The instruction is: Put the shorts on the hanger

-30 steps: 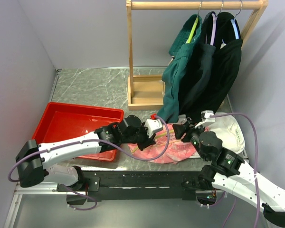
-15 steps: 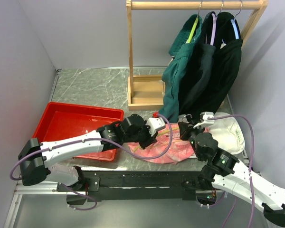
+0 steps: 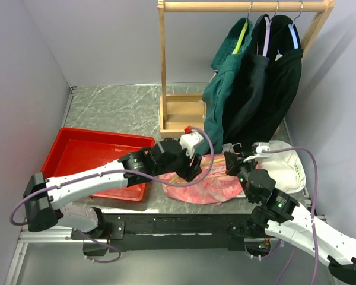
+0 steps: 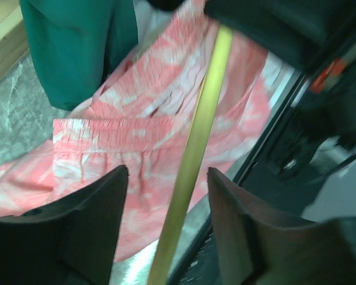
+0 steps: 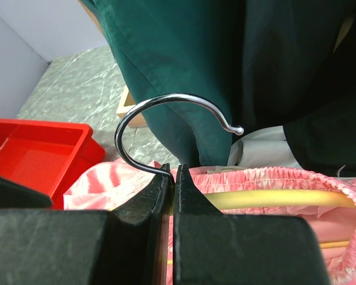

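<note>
Grey marble table (image 3: 118,110), lilac walls (image 3: 95,41) — right tool (image 5: 171,177) pinches hanger (image 5: 273,198), left tool (image 4: 166,175) spread

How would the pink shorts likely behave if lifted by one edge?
The shorts lie rumpled in soft folds, so they would probably sag and drape, not hold shape. The gathered waistband looks stretchy and may bunch under a pinch. The thin fabric seems light and could slide along the smooth yellow hanger.
</note>
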Robot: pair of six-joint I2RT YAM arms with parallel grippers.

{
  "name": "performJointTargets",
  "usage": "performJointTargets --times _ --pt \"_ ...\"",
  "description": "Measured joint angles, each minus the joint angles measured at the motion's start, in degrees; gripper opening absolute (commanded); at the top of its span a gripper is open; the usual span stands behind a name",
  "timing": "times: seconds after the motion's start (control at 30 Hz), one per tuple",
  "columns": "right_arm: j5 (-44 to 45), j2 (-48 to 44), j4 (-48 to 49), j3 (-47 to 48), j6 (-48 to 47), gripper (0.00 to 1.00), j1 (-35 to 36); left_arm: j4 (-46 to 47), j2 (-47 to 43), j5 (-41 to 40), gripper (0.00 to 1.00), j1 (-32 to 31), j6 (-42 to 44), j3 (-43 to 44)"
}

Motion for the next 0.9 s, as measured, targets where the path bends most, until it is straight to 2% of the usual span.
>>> performJointTargets --times 0.07,0.17,0.2,0.27,0.3,0.37,0.47,0.57,0.63,0.8,0.9 --pt "0.0 -0.3 0.4 -0.2 -0.2 0.0 0.0 -0.3 -0.1 -1.1 0.81 0.0 -3.3 1.6" --pt "0.0 -0.7 0.8 -0.7 -0.4 0.0 0.0 -0.9 -1.7 -5.4 0.83 0.0 -8.7 2.2" --pt "-0.1 -0.8 0.9 -0.7 -0.5 0.0 0.0 -1.4 -2.6 -8.0 0.74 0.0 -11.0 2.3" --pt "-0.1 -1.4 0.8 -0.8 -0.6 0.0 0.0 -3.2 -4.5 -12.8 0.67 0.2 -16.2 2.3" --pt "-0.1 -1.7 0.8 -0.9 -0.6 0.0 0.0 -4.0 -5.6 -14.6 0.58 0.9 -18.6 2.3" --pt "-0.1 -2.2 0.9 -1.1 -0.7 0.0 0.0 -5.2 -7.3 -16.1 0.53 3.2 -22.3 2.3" --pt "-0.1 -2.5 0.8 -1.2 -0.8 0.0 0.0 -8.2 -7.0 -16.3 0.49 11.1 -27.6 4.0" --pt "-0.1 -2.5 0.8 -1.2 -0.8 0.0 0.0 -11.8 -1.5 -15.5 0.46 18.1 -31.3 8.1" --pt "-0.1 -2.6 0.8 -1.2 -0.8 0.0 0.0 -14.2 3.9 -14.3 0.41 20.2 -32.7 11.5" --pt "-0.2 -3.1 0.9 -1.4 -0.9 0.0 0.1 -21.3 20.8 -10.0 0.32 21.4 -33.8 23.3" --pt "-0.2 -3.4 0.8 -1.4 -1.0 0.0 0.2 -25.0 29.8 -7.3 0.33 21.4 -34.2 30.7"
